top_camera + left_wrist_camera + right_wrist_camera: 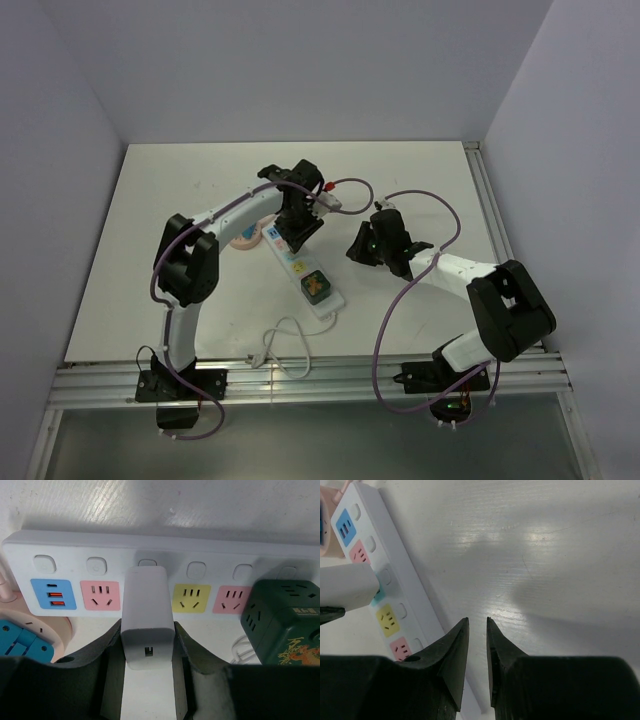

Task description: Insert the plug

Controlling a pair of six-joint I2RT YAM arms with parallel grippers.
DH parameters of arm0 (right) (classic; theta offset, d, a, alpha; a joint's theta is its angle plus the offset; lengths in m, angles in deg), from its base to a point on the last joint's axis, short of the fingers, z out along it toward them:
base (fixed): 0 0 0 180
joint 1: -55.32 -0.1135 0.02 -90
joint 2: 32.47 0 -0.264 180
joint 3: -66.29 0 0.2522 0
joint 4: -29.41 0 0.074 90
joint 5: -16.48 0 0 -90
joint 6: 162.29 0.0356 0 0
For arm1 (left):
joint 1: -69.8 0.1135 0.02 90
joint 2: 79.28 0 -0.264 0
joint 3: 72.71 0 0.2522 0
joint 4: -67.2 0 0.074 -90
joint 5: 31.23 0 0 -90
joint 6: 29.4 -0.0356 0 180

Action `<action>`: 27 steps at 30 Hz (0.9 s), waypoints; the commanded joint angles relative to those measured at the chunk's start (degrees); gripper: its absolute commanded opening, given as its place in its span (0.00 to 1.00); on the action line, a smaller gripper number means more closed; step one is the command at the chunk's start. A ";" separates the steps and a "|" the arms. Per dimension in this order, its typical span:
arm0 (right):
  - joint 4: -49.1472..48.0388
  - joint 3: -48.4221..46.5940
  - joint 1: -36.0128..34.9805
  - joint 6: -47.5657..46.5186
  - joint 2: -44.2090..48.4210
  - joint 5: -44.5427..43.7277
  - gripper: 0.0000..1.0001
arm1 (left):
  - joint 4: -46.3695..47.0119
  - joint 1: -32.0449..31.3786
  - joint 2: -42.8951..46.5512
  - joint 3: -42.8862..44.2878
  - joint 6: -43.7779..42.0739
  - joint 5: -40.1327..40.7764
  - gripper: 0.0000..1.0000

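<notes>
Left wrist shows the left hand point(148, 636) clamping the plug point(147, 602) square over the power strip point(165, 547) to seat it, right hand point(477, 630) closed, empty.

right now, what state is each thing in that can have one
left gripper, shut on the white charger
right gripper, shut, holding nothing, above the table
white charger, upright on the power strip between a pink socket and the yellow socket; fully seated or not, cannot tell
power strip, flat on the table, those two sockets empty
green cube adapter, sitting on the strip, its own sockets empty
</notes>
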 commanded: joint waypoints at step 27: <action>-3.42 1.45 0.74 0.60 1.54 -0.65 0.27 | -5.81 -2.01 -10.54 5.35 1.25 3.54 0.00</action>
